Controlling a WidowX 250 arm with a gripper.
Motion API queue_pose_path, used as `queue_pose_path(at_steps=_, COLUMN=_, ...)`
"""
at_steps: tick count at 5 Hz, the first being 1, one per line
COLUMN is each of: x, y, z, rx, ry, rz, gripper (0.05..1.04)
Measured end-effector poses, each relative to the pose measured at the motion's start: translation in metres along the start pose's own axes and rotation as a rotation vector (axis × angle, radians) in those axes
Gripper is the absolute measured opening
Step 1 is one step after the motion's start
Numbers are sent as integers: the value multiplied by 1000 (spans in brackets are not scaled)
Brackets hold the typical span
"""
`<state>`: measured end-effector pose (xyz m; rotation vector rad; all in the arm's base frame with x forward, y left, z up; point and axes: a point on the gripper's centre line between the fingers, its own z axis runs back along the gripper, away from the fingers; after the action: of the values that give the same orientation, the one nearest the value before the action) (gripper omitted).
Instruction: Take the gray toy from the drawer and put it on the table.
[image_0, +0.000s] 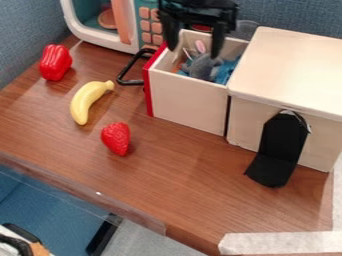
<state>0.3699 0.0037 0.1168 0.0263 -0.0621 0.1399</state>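
While the black gripper (195, 46) hangs at twelve o'clock, fingers spread wide over the open drawer (190, 102), gray toy (200, 67) inside, beside something blue (226, 71), perhaps cloth, yellow banana (87, 101) at ten o'clock

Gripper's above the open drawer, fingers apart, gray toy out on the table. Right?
One thing off: the camera view shows the gray toy inside the open drawer, not out on the table. The rest holds: the gripper is above the drawer with its fingers apart.
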Motion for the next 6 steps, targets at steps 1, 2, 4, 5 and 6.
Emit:
queue_pose_path(at_steps=1, x=12, y=-10, z=-8, rx=3, ry=0, rz=-14, gripper=999)
queue_pose_path(at_steps=2, x=19, y=-15, z=-17, rx=17, ry=7, rz=-17, gripper=999)
queue_pose_path(at_steps=4, x=27, y=8, z=-28, rx=70, ry=18, rz=19, gripper=654)
queue_pose_path(at_steps=5, x=23, y=6, z=-27, rx=61, ry=25, rz=-10, gripper=358)
queue_pose_path(at_steps=6, x=21, y=2, z=0, rx=29, ry=-17, rz=-21, gripper=184)
